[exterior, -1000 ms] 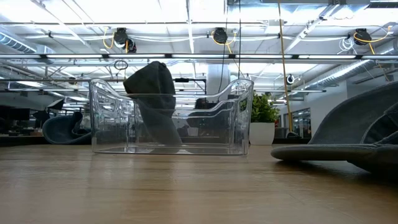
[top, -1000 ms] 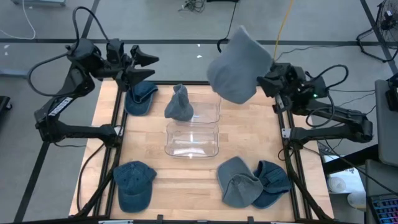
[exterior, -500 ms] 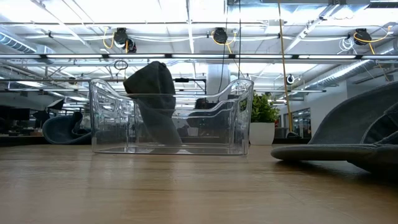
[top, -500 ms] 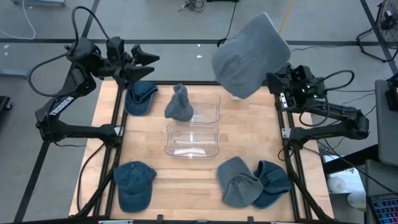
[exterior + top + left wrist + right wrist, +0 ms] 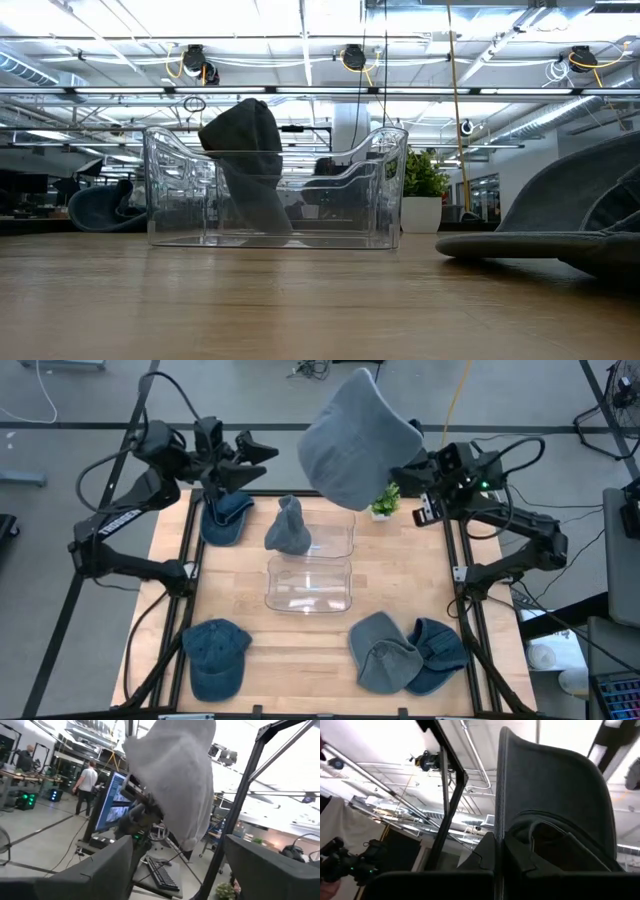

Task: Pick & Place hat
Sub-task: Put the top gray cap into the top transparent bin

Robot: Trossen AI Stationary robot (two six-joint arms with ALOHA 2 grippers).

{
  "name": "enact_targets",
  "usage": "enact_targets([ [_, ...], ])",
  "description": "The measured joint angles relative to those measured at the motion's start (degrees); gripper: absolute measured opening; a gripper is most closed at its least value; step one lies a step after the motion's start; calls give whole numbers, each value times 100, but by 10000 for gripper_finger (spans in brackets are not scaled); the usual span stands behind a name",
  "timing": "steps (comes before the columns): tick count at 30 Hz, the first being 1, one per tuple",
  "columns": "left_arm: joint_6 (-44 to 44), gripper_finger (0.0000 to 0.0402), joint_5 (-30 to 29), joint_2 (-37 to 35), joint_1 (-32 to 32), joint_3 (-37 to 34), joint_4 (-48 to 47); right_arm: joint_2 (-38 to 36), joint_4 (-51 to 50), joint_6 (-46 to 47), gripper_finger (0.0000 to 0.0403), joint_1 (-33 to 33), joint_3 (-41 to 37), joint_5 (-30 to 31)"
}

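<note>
Big open workshop, bright ceiling lights overhead, and down below a wooden table [image 5: 400, 585] inside a black frame. At the table's centre sits a clear bin [image 5: 310, 575], with one grey hat [image 5: 288, 528] already draped over its far wall. More hats wait around it: a blue cap [image 5: 216, 657] at about 7 o'clock, a grey one [image 5: 382, 652] and a blue one [image 5: 438, 650] touching each other at about 5 o'clock, another blue one [image 5: 226, 515] at about 11.

The action is up high. The right tool [image 5: 405, 475] is clamped shut on the brim of a big grey hat [image 5: 355, 438], which hangs in the air at about 1 o'clock from the bin, well above the table and beyond its far edge. The left tool [image 5: 250, 463] hovers at about 11 o'clock with its fingers spread wide, holding nothing.

To do this well, I'd say the right arm should bring the hat toward the bin's open near half, away from the hat already there, lower until the fabric sags inside the walls, and only then let go. The cloth is floppy and could catch on the rim.

Hard to see: the fingertips are buried behind fabric, so how much brim they hold is unclear. The level table camera misses the lifted hat entirely.
</note>
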Motion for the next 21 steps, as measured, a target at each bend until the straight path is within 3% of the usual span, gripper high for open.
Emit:
enact_targets([
  [21,-188,313,-12,999,-778,2,1612,98,-113,-306,0,0,254,-70],
])
